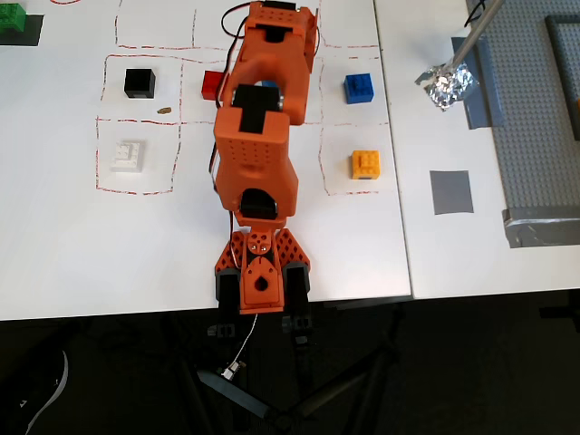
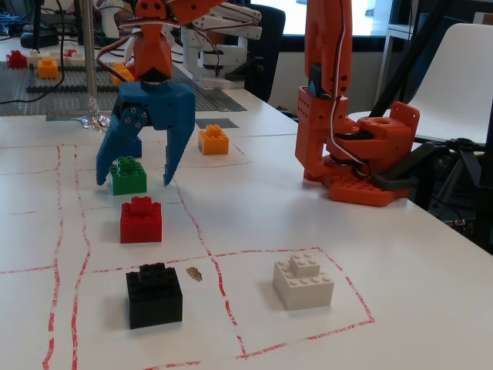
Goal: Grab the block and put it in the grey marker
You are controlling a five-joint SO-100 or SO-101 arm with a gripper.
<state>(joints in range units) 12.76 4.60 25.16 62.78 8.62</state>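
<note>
Left of centre in the fixed view, the blue claw (image 2: 132, 182) hangs spread, straddling the small green studded block (image 2: 128, 176), aligned to clench it.

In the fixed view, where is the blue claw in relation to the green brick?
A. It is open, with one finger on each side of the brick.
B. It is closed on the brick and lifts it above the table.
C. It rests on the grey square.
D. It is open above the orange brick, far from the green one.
A: the claw is open, its fingers on either side of the green brick, which sits on the table.
</note>
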